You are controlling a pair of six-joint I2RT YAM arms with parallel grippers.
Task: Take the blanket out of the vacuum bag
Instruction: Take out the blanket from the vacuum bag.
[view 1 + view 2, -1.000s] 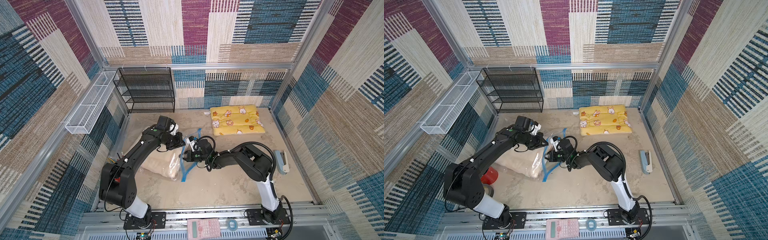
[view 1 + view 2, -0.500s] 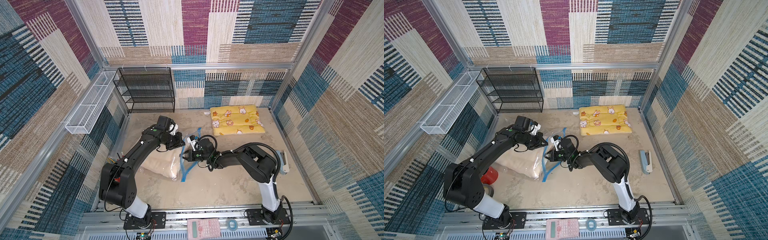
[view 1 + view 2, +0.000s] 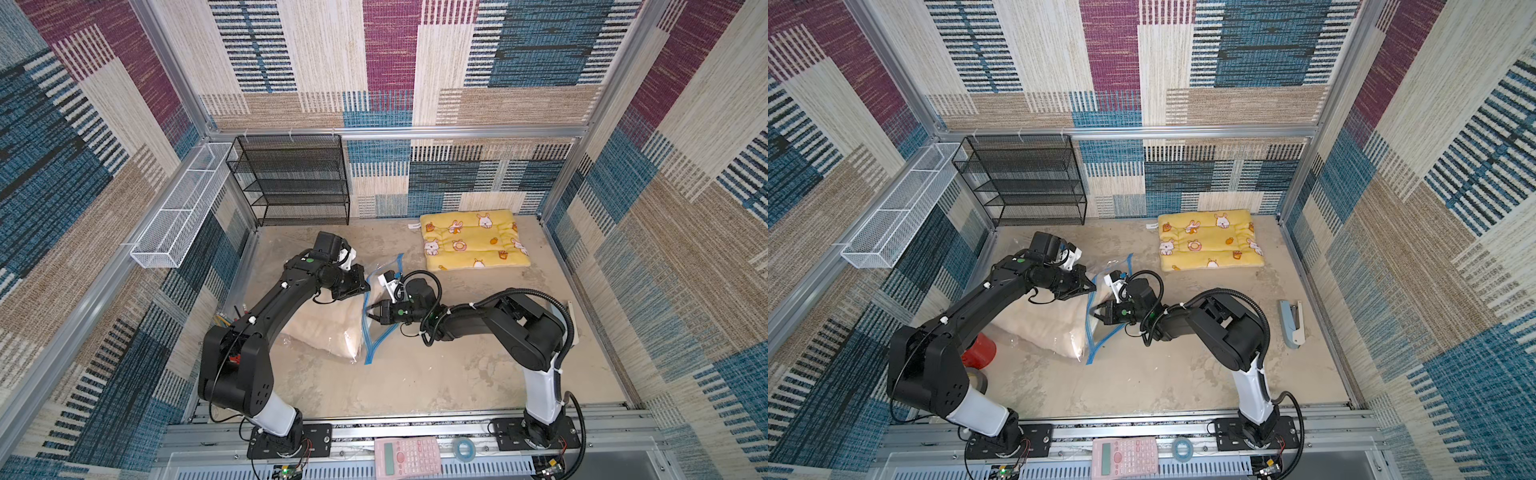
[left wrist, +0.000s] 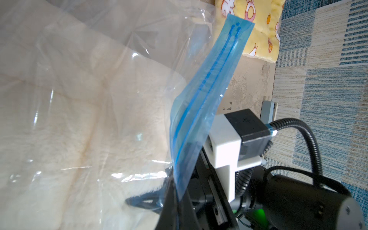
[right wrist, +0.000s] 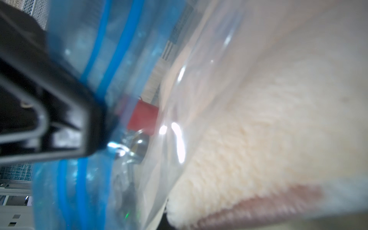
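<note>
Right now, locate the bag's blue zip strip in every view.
Top view: zip strip mid-floor, edging the blanket.
Top view: zip strip same spot, edging the blanket.
Left wrist: zip strip slants through mid-picture.
Right wrist: zip strip in blurred close-up.
Shared landmark: the cream blanket beside it.

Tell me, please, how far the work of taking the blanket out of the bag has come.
Done: on the vacuum bag, the blue zip strip looks parted at its near end. In hand: the right gripper pinches that strip; the left gripper, shut, is at the bag's upper edge. Left: the cream blanket lies inside the bag; nothing is pulled out.
</note>
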